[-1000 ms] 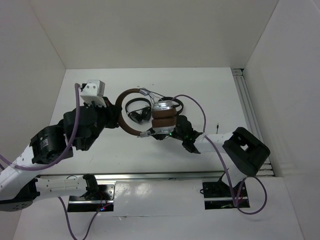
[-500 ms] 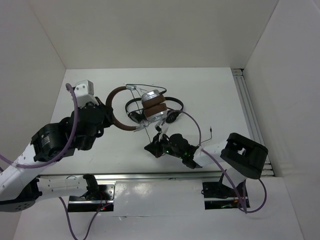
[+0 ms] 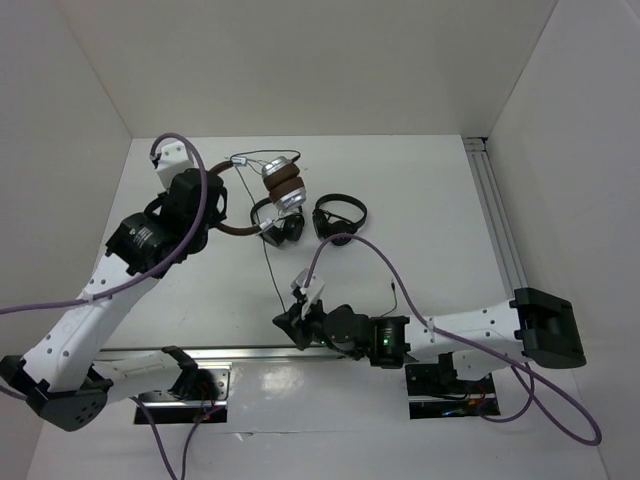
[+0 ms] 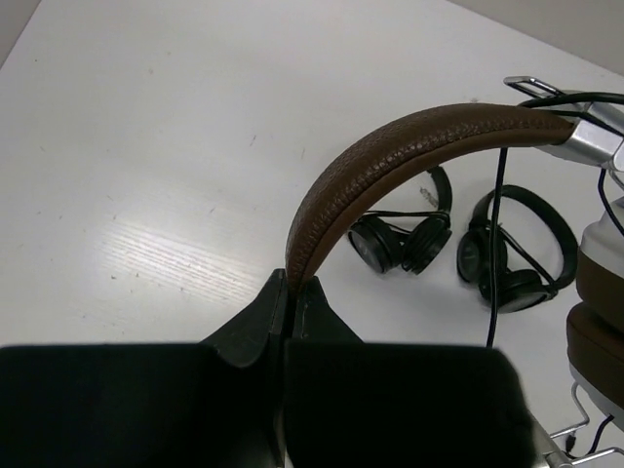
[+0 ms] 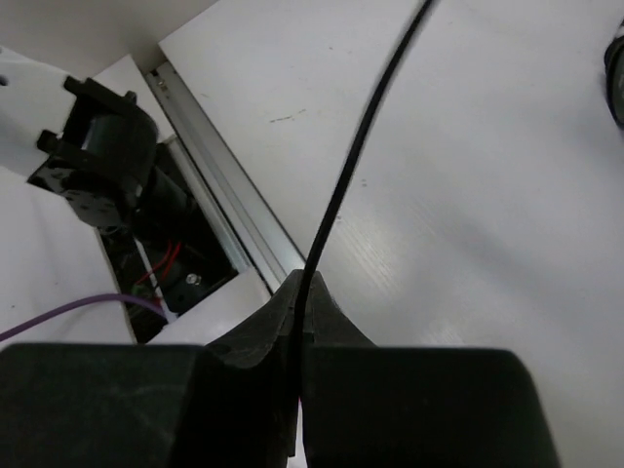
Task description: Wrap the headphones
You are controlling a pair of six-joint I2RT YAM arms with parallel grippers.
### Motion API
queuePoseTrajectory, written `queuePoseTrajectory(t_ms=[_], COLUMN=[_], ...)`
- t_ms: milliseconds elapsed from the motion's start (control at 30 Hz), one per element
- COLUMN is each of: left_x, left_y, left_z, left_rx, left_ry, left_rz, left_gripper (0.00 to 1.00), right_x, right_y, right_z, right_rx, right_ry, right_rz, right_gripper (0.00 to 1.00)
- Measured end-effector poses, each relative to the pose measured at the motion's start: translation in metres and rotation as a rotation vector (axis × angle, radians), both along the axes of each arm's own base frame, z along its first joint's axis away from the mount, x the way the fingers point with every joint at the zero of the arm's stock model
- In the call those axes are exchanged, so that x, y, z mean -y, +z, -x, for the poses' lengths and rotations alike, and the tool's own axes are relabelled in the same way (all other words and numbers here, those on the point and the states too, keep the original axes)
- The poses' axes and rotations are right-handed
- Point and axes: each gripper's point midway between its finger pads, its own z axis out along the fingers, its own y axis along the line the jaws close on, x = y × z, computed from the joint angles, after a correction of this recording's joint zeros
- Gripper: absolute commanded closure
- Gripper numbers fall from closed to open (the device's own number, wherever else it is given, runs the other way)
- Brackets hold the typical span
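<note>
The headphones [image 3: 283, 186] hang above the back of the table, silver earcups with brown pads pressed together. My left gripper [image 3: 213, 213] is shut on the brown headband [image 4: 390, 156], which arches up and right out of the jaws. The thin black cable [image 3: 270, 270] runs taut from the earcups down toward the near edge. My right gripper [image 3: 286, 322] is shut on the cable [image 5: 361, 146] there, the line passing between its closed fingertips [image 5: 303, 283].
Two small all-black headphones [image 3: 276, 226] [image 3: 340, 214] lie on the table below the held pair. An aluminium rail [image 3: 500, 230] lines the right side, and another rail [image 5: 214, 185] runs along the near edge by the right gripper. White walls enclose the table.
The left arm carried the headphones back and to the left. The right gripper shut on the cable and drew it toward the near edge, pulling it taut.
</note>
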Motion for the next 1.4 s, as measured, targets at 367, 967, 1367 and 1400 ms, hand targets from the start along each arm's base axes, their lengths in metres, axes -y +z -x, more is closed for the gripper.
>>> queuePoseTrajectory(t_ms=[367, 967, 1367, 1400], left_x=[0.004, 0.119, 0.112, 0.111], left_y=[-0.064, -0.149, -0.123, -0.122], left_z=[-0.012, 0.073, 0.106, 0.107], left_rx=[-0.200, -0.477, -0.408, -0.405], left_ry=[-0.033, -0.772, -0.814, -0.813], left_rz=[-0.176, -0.338, -0.301, -0.296], left_gripper=[1.00, 1.00, 1.00, 1.00], right_x=[-0.011, 0.067, 0.112, 0.117], right_y=[0.068, 0.117, 0.125, 0.129], right_z=[0.018, -0.026, -0.036, -0.036], right_rx=[0.139, 0.371, 0.379, 0.377], right_ry=[-0.061, -0.372, -0.495, -0.493], right_rz=[0.085, 0.437, 0.441, 0.420], right_gripper=[1.00, 1.00, 0.80, 0.79])
